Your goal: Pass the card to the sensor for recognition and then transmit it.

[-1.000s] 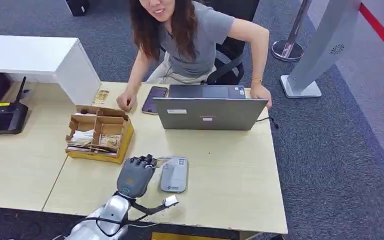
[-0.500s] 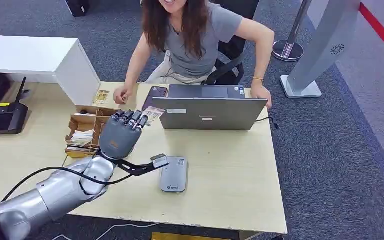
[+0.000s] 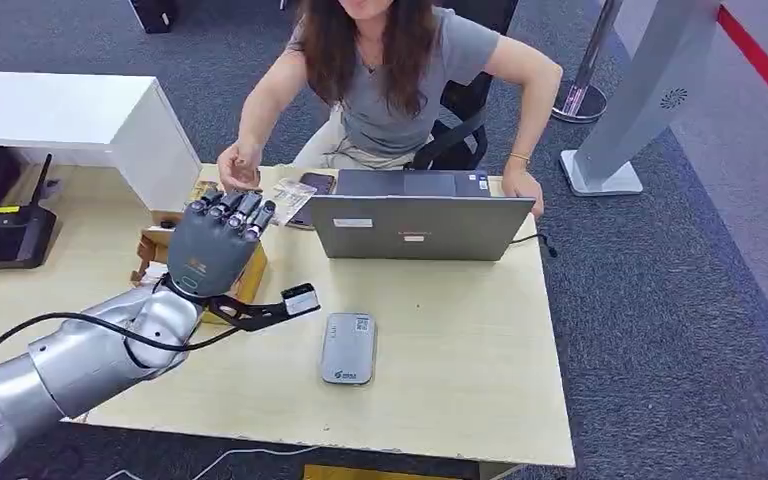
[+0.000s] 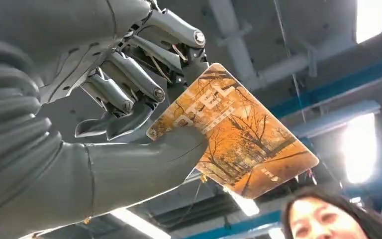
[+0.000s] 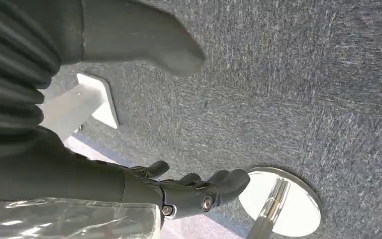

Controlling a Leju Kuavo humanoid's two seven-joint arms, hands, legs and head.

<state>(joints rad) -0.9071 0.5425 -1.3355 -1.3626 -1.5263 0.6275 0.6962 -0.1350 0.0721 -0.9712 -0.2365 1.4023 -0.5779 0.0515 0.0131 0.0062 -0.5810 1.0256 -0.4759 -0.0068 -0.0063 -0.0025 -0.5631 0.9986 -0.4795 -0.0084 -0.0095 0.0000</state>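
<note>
While the left hand (image 3: 215, 255) is raised above the desk (image 3: 460, 330) with its back to the head camera, the card (image 3: 290, 200) juts from its fingertips toward the person's hand (image 3: 238, 167), which hovers just beyond the card's far edge — near, though whether it touches I cannot tell. The left wrist view shows the grip plainly: the thumb (image 4: 144, 159) presses one face of the orange card (image 4: 238, 134) and the darker fingers (image 4: 129, 74) bear on the other, pinching one short end, so the long axis runs out and away from the palm with most of the card free. The sensor (image 3: 348, 347) lies flat on the desk nearer the robot, well apart from the card, so I judge the hand-over to be the step in hand. The right hand (image 5: 199, 191) hangs over the carpet, fingers loosely curled and holding nothing.
</note>
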